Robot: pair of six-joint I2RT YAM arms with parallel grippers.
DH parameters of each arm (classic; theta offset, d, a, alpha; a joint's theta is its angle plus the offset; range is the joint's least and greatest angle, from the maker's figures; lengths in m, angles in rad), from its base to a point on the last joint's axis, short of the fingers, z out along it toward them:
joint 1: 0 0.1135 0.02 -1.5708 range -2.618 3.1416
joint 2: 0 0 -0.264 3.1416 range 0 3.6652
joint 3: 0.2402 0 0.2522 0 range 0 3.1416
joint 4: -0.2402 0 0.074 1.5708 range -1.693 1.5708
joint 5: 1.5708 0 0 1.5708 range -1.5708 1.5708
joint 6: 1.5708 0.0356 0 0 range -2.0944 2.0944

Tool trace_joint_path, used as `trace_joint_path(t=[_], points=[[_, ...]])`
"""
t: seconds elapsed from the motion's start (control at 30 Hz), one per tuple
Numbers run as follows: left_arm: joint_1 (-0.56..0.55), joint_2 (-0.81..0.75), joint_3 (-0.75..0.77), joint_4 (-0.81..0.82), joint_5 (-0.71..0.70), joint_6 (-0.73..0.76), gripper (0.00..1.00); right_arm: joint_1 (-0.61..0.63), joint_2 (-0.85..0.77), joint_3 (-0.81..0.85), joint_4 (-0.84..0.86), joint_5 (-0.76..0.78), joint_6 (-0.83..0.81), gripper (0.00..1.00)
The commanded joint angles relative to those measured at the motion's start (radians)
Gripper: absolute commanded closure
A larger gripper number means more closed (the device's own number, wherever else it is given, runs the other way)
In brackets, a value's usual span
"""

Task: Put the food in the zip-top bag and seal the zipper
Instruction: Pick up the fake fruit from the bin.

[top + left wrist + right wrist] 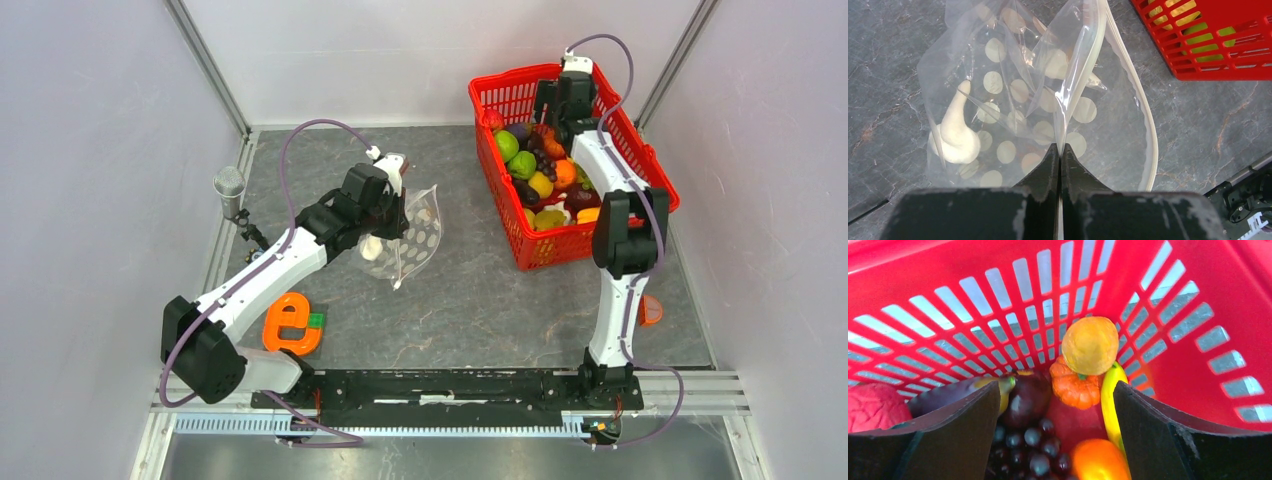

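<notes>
Over by the far right corner of the table [470,300], the right claw [1057,392] is hanging inside the red basket [998,300], its jaws standing wide apart and gripping nothing. It is pointing down at the toy food [540,175] heaped below: a small orange pumpkin [1075,387], a round yellow fruit [1090,345] sitting on top of it, and a bunch of dark grapes [1030,445] lying just beneath the fingers.

Toward the left middle of the table, the left claw [1059,150] is pinching the dotted bag [1013,100] by one edge, jaws pressed tight on the plastic, and is holding it up off the table. The mouth is gaping, and the zipper [1143,115] is curving open in a loose loop on the side facing the basket. One pale, long-necked piece [955,135] is lying low in the bag; through the crumpled plastic I cannot say what food it is, though it seems to be inside.

An orange letter toy [290,325] is lying near the left front edge, apart from all this.

So the job is looking barely begun: only a couple of pieces seem to be sitting in the bag, the rest are waiting in the basket, and the sealing is not yet done.
</notes>
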Motion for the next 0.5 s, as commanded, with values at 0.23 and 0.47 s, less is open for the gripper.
trace_joint_path(t=[0.23, 0.47], points=[[0.004, -0.028, -0.009, 0.056, 0.050, -0.060, 0.98, -0.030, 0.150, 0.180, -0.013, 0.132, -0.010, 0.14], [0.004, -0.026, -0.009, 0.056, 0.053, -0.061, 0.98, -0.053, 0.231, 0.224, 0.004, 0.067, -0.007, 0.17]])
